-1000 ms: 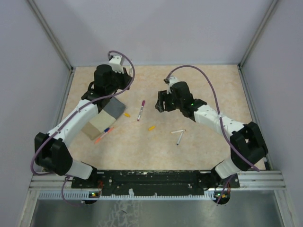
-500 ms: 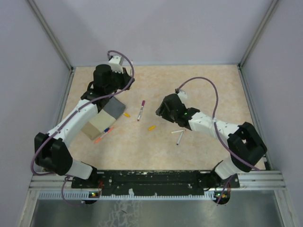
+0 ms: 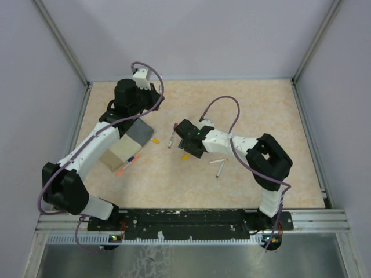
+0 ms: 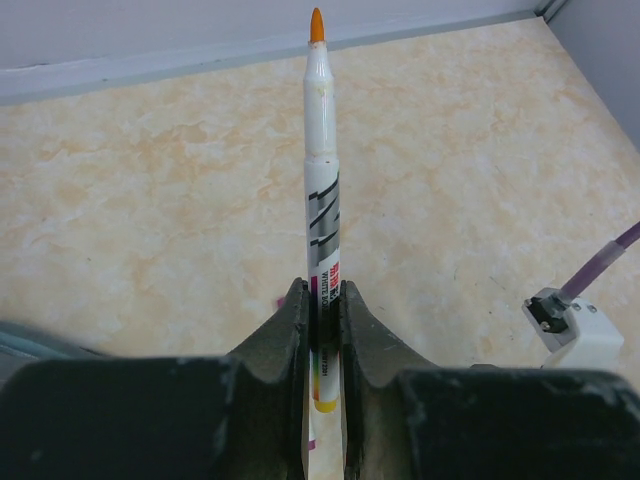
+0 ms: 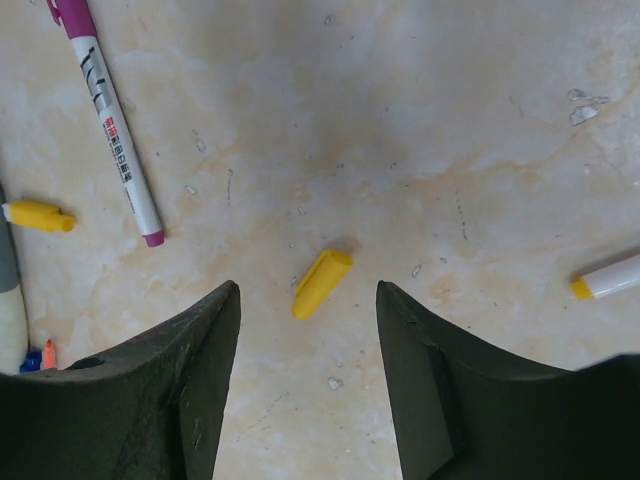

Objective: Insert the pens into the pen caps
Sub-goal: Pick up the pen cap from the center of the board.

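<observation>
My left gripper point(image 4: 323, 300) is shut on a white pen point(image 4: 322, 180) with a bare orange tip point(image 4: 316, 25), held up off the table; in the top view this gripper point(image 3: 155, 95) is at the back left. My right gripper point(image 5: 308, 300) is open and low over the table, its fingers on either side of a yellow cap point(image 5: 322, 284) without touching it. The top view shows this gripper point(image 3: 188, 149) just above that cap point(image 3: 185, 156). A magenta-capped pen point(image 5: 108, 115) and a second yellow-orange cap point(image 5: 38, 216) lie to its left.
A beige box with a grey lid point(image 3: 126, 145) stands at the left, with two pens point(image 3: 127, 164) beside it. Two white pens point(image 3: 219, 165) lie right of the yellow cap; one end shows in the right wrist view point(image 5: 608, 278). Grey walls enclose the table.
My right arm has swung left and down, from the middle right to over the yellow cap. My left arm and its pen have not moved.
</observation>
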Controlling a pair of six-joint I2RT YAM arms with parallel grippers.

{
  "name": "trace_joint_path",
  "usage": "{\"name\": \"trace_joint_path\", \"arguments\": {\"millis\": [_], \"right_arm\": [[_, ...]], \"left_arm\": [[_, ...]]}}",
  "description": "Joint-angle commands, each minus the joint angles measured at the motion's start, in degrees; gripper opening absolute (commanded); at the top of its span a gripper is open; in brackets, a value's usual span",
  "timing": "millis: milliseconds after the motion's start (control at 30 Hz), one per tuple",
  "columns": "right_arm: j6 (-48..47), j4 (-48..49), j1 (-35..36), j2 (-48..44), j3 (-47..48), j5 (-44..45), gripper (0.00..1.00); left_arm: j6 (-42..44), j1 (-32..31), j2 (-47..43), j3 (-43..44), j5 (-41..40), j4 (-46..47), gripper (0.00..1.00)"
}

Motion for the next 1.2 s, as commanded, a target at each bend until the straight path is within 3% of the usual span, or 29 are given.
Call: {"name": "trace_joint_path", "arguments": {"millis": [0,633,1167], "right_arm": [[2.8,-6.4,1.5,4.0,7.4,2.8,0.57],[2.7,-11.6,2.4,13.9,14.6,1.4,0.53],[-1.0,-10.0,2.5,14.7,12.9,1.4,0.28]], "left_arm": [[-0.4,0.6,0.0,0.2,-0.6,0.3,0.00],[-0.4,2.0,-0.1,0.1,2.8,1.1,0.00],[-1.2,3.1,0.8,0.0,4.4,1.5,0.00]]}}
